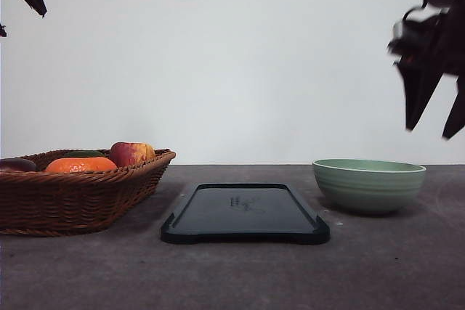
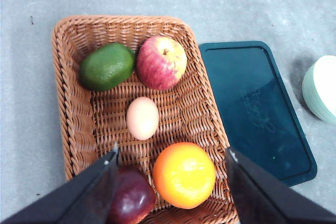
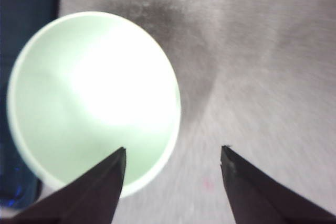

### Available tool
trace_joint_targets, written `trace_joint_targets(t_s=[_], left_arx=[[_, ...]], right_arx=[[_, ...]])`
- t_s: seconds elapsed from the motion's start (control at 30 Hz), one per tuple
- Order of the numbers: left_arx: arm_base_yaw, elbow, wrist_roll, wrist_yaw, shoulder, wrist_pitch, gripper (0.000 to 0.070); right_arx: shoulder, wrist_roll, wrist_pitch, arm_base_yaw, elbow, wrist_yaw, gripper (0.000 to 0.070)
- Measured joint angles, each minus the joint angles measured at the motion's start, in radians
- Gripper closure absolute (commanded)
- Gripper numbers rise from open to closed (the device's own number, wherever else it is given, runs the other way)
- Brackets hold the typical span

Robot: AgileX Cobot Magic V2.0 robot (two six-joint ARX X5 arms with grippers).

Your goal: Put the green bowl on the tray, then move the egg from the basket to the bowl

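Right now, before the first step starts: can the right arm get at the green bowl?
Probably yes. The right gripper hangs open above the green bowl, one finger over its rim, the other over bare table. The bowl stands alone beside the tray, with nothing over it.

Sage-green ridged bowl (image 1: pixel 369 185); blue-black tray (image 1: pixel 245 213); brown wicker basket (image 1: pixel 73 194) (braided rim).

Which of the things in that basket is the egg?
The egg is the small pale beige oval lying alone mid-basket. Around it sit larger, colourful fruits: a green one, a red-yellow apple, an orange and a dark red one.
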Motion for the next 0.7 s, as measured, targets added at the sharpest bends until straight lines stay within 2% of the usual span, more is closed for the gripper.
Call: trace_joint_targets(t_s=[0.13, 0.23, 0.3, 0.43, 0.5, 0.7], left_arx=[[0.0, 0.0, 0.0, 0.0, 0.0, 0.006, 0.0304], [0.0, 0.0, 0.0, 0.0, 0.0, 0.006, 0.0304], [0.0, 0.0, 0.0, 0.0, 0.0, 0.005, 0.0304], [0.0, 0.0, 0.0, 0.0, 0.0, 0.006, 0.0304], [0.0, 0.0, 0.0, 0.0, 0.0, 0.005, 0.0304], [0.0, 0.0, 0.0, 0.0, 0.0, 0.006, 0.0304]], right_arx=[[0.063, -0.001, 0.034, 0.023, 0.0, 0.005, 0.0372], [0.097, -0.001, 0.037, 0.039, 0.0, 0.04, 0.0373], [0.116, -0.001, 0.037, 0.047, 0.0, 0.06, 0.0423], [0.145, -0.001, 0.038, 0.053, 0.0, 0.074, 0.062], [0.149, -0.001, 0.038, 0.053, 0.0, 0.075, 0.0686], [0.149, -0.001, 0.034, 0.053, 0.003, 0.079, 0.0698]])
